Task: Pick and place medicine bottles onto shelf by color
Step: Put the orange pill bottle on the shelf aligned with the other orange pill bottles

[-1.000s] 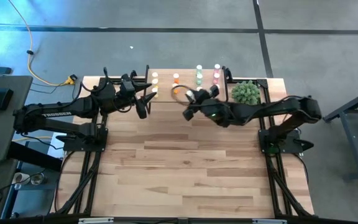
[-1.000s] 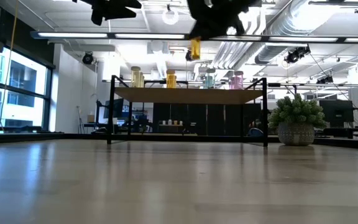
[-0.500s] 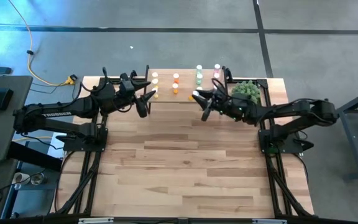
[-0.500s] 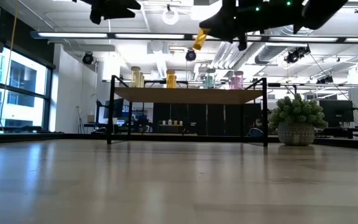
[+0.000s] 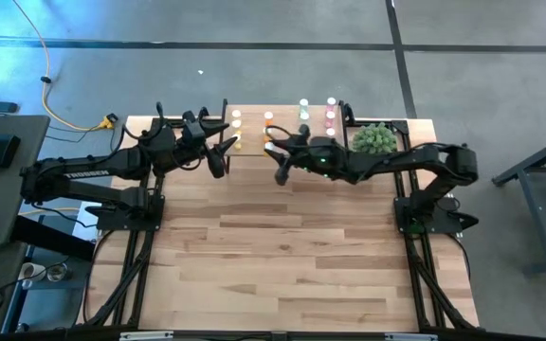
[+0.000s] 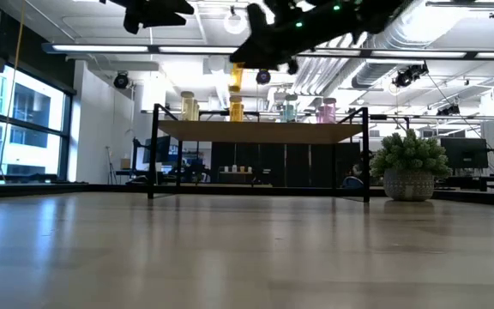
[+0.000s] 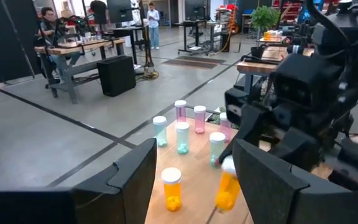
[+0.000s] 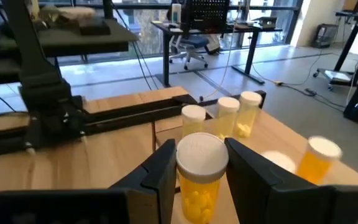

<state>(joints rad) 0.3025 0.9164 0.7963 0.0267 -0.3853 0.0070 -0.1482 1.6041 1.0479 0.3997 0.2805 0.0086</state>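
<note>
**Right gripper over the shelf with an orange bottle pinched — tight room for the set-down**

High view: my right gripper [image 5: 275, 152] sits over the shelf [image 5: 254, 150], near its middle, just in front of the white caps. My left gripper [image 5: 224, 149] waits at the shelf's left end, near the yellow bottles [image 5: 236, 119]. The two arms are close here; if I swing the right one further left, I judge it could clip the left.

Low view: the carried orange bottle [image 6: 237, 77] hangs clear above the shelf top, almost over the standing orange bottle [image 6: 236, 109]. Coming straight down from here risks landing cap-on-cap and toppling it. The green bottle [image 6: 289, 110] and pink bottle [image 6: 325, 110] stand further right, well apart from the drop.

Left wrist view: my left fingers [image 7: 129, 177] are spread with nothing between them. The carried bottle shows beside the standing orange one, with bare board in between — that is where I would aim.

Right wrist view: the fingers [image 8: 160, 168] are pinching the bottle just under its white cap [image 8: 199, 152]. The grip is high, so the body could swing or tip when released. The shelf edge lies near; a bottle set too far forward could roll off.
</note>
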